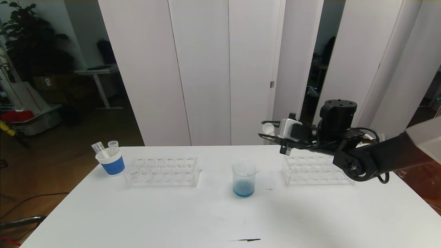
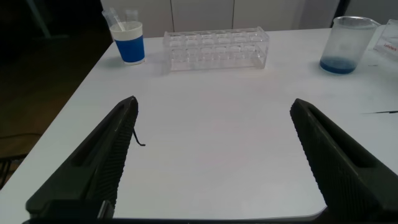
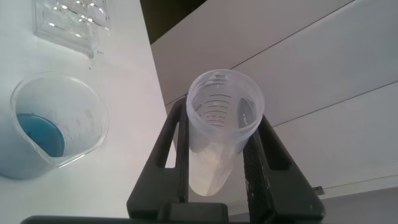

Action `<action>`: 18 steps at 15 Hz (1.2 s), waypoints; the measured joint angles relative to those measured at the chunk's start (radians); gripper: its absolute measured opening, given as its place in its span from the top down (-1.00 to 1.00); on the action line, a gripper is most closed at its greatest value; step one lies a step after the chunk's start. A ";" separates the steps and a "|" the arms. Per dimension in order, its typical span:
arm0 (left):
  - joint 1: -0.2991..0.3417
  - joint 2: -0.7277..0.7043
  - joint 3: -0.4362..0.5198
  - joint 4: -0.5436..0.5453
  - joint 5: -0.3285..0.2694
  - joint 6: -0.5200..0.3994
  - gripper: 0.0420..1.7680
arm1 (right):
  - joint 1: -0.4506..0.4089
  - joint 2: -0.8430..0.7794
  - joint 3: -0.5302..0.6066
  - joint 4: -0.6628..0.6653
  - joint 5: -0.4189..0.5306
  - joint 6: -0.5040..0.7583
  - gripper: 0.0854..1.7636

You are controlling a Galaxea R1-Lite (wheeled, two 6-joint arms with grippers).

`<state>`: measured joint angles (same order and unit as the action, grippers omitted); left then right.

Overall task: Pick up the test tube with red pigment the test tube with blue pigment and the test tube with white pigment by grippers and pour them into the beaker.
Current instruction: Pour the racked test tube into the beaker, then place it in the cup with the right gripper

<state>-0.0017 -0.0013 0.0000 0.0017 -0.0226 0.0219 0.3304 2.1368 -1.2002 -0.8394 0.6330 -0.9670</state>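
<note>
presently the right gripper [image 3: 217, 163] is clamped on the test tube with white pigment [image 3: 222, 127], raised right of the beaker [image 1: 244, 178]; left gripper [image 2: 214, 155] jaws apart; no legible writing.

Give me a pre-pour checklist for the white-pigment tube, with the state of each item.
1. Right end effector shut on the test tube with white pigment: ok.
2. Whitish liquid visible in the tube's bottom: ok.
3. Beaker upright on the table, blue liquid inside: ok.
4. Tube mouth over the beaker: not ok, it is up and to the beaker's right.
5. Left end effector open, low over the table, away from the beaker: ok.
6. Red pigment already poured: cannot tell.
</note>
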 joint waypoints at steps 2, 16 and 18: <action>0.000 0.000 0.000 0.000 0.000 0.000 -0.98 | 0.002 0.022 -0.036 0.009 0.016 -0.080 0.42; 0.000 0.000 0.000 0.000 0.000 0.000 -0.98 | 0.032 0.145 -0.171 0.005 0.078 -0.446 0.42; 0.000 0.000 0.000 0.000 0.000 0.000 -0.98 | 0.031 0.153 -0.174 0.003 0.078 -0.482 0.42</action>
<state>-0.0017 -0.0013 0.0000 0.0017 -0.0226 0.0215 0.3617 2.2894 -1.3743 -0.8366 0.7111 -1.4489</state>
